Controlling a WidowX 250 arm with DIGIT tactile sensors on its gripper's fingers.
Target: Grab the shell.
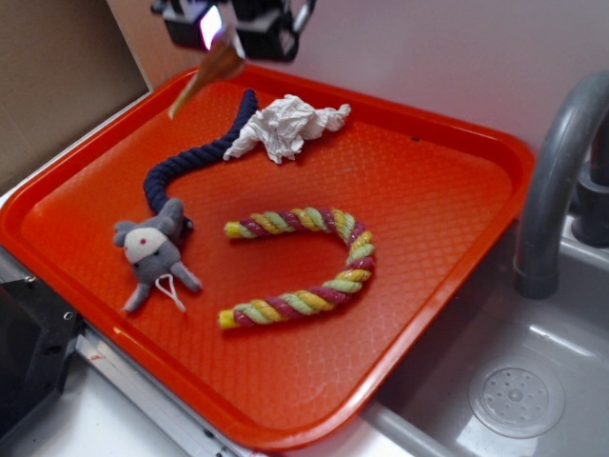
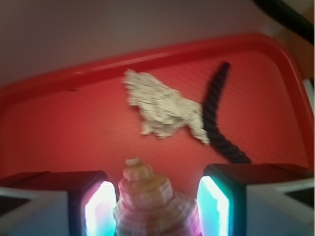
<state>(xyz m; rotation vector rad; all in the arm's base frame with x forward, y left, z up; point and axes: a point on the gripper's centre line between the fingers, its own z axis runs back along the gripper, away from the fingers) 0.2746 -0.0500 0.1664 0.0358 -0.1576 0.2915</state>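
Observation:
The shell [image 1: 211, 69] hangs in the air over the tray's far left corner, its tan wide end up in my gripper [image 1: 229, 36] and its pale point slanting down to the left. In the wrist view the ribbed spiral shell [image 2: 150, 199] fills the space between the two lit pads, tip pointing away. The gripper [image 2: 156, 209] is shut on it. The wide end is cut off by the bottom of the frame.
The orange tray [image 1: 457, 219] holds crumpled white paper [image 1: 285, 126], a navy rope [image 1: 195, 157], a grey plush mouse [image 1: 152, 252] and a curved multicolour rope [image 1: 304, 267]. A grey faucet [image 1: 557, 181] and sink [image 1: 514, 390] stand to the right.

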